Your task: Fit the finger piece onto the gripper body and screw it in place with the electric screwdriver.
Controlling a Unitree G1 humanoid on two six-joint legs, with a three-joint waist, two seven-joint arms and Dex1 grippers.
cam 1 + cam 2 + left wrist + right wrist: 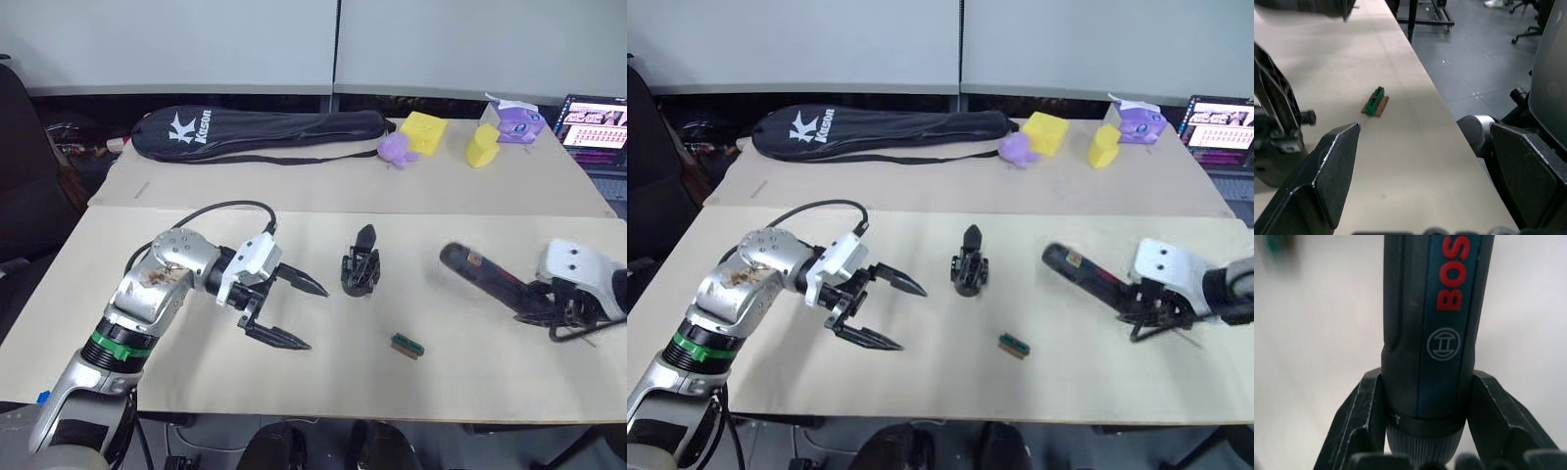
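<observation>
- my left gripper [291,313] is hovering over the table [470,377] at centre left of the head view, released, its two black fingers [1327,171] spread wide with nothing between them.
- my right gripper [1422,431] is sitting at the right edge of the head view, clenched on the screwdriver [485,276]; in the right wrist view both fingers are pressing against the sides of the dark barrel, just above its ribbed collar.
- the screwdriver is lying low over the table, its free end pointing toward the upper left of the head view, well apart from the body.
- the body [359,271] is standing on the table just right of centre, between my two grippers and touching neither.
- a black pointed piece [365,236] is rising from the top of the body; i cannot tell whether it is the finger piece or part of the body itself.
- a small green block [407,345] is lying on the table below and right of the body, near the front edge; it is also showing in the left wrist view, beyond my open fingers.
- a long black bag [260,129] is lying across the upper left of the head view, with yellow and purple shapes [423,132] at the upper right and a laptop [594,122] at the far right edge.
</observation>
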